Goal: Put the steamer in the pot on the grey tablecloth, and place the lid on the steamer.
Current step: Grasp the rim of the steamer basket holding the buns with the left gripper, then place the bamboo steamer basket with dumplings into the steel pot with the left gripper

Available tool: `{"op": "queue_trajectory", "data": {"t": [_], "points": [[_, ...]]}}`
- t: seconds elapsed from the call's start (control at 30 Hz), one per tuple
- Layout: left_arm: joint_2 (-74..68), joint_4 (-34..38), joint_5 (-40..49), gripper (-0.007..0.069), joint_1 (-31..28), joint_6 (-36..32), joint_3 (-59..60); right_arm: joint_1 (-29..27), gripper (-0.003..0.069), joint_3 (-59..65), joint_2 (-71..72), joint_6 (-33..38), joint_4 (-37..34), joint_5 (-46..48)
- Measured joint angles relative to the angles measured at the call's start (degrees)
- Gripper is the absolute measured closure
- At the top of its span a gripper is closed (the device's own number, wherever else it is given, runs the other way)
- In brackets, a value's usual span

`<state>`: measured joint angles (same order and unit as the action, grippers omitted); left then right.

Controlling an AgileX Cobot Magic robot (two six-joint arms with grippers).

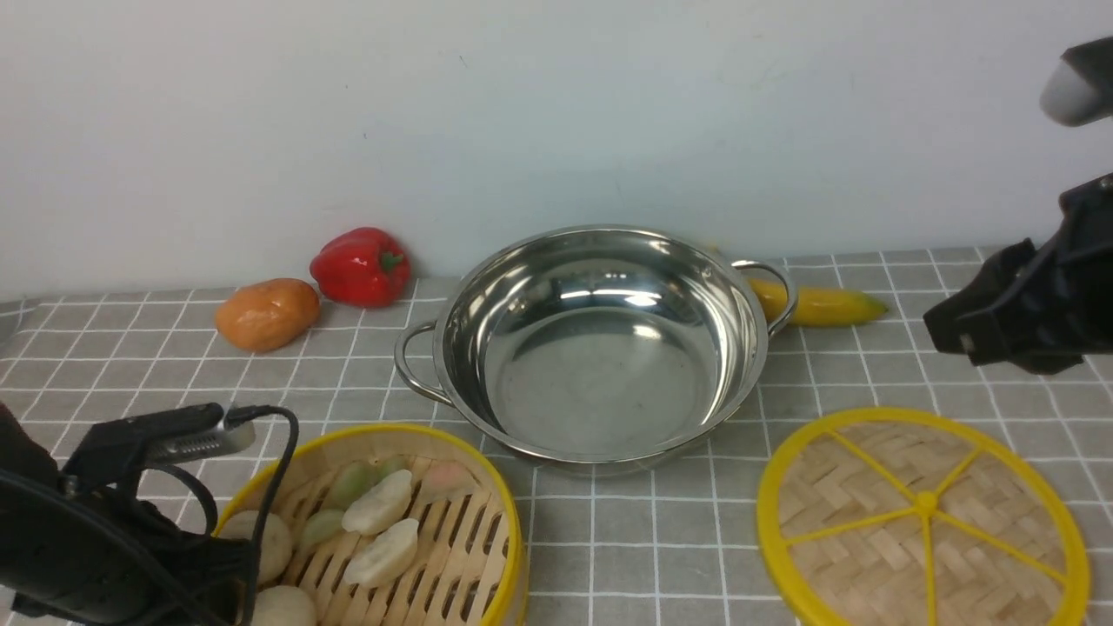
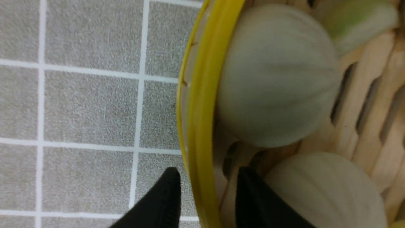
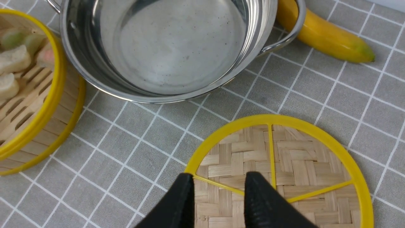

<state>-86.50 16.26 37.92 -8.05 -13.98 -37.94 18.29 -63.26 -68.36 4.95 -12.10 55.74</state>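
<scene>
The steamer [image 1: 452,539] stands on the grey tablecloth [image 1: 626,539] at the front left, with several buns and dumplings [image 1: 378,502] in it. My left gripper [image 2: 208,171] is open and straddles the steamer's yellow rim [image 2: 202,104], one finger outside and one inside beside a white bun [image 2: 322,190]. The shiny pot [image 1: 600,348] sits empty in the middle. At the front right the lid [image 1: 922,522] lies flat. My right gripper [image 3: 220,175] hangs open above the lid's [image 3: 284,164] near edge, nothing between its fingers.
A red pepper [image 1: 361,265] and an orange fruit [image 1: 267,313] lie at the back left by the wall. A banana [image 1: 822,304] lies behind the pot's right handle [image 1: 774,291]. The pot's left handle [image 1: 413,361] points toward the steamer.
</scene>
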Motion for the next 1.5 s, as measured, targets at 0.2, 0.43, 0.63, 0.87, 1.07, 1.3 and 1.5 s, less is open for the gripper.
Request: {"op": "queue_trajectory", "data": {"t": [0.2, 0.43, 0.63, 0.87, 1.07, 1.3, 1.5], "points": [[-2.26, 0.48, -1.56, 0.0502, 0.07, 3.27, 0.00, 0.00, 0.0417, 0.00, 0.00, -0.02, -0.02, 0.04], [-2.74, -4.42, -1.02, 0.0596, -0.50, 5.38, -1.63, 0.00, 0.0417, 0.00, 0.00, -0.02, -0.02, 0.25], [-2.49, -14.42, 7.85, 0.0596, -5.13, 9.60, -8.92, 0.00, 0.0417, 0.00, 0.00, -0.02, -0.02, 1.20], [0.05, -16.70, 18.47, 0.0596, -3.82, 9.69, -25.89, 0.00, 0.0417, 0.00, 0.00, -0.02, 0.25, 2.38], [-3.32, -14.55, 20.52, 0.0596, 7.54, 11.15, -41.17, 0.00, 0.0417, 0.00, 0.00, -0.02, 3.52, 7.19], [-16.68, -15.60, 22.28, 0.0596, 19.52, 14.77, -57.43, 0.00, 0.0417, 0.00, 0.82, -1.37, 4.67, 13.03], [-33.09, -17.01, 23.80, 0.0596, 26.69, 16.38, -73.25, 0.00, 0.0417, 0.00, 6.14, -2.82, 4.80, 14.50]]}}
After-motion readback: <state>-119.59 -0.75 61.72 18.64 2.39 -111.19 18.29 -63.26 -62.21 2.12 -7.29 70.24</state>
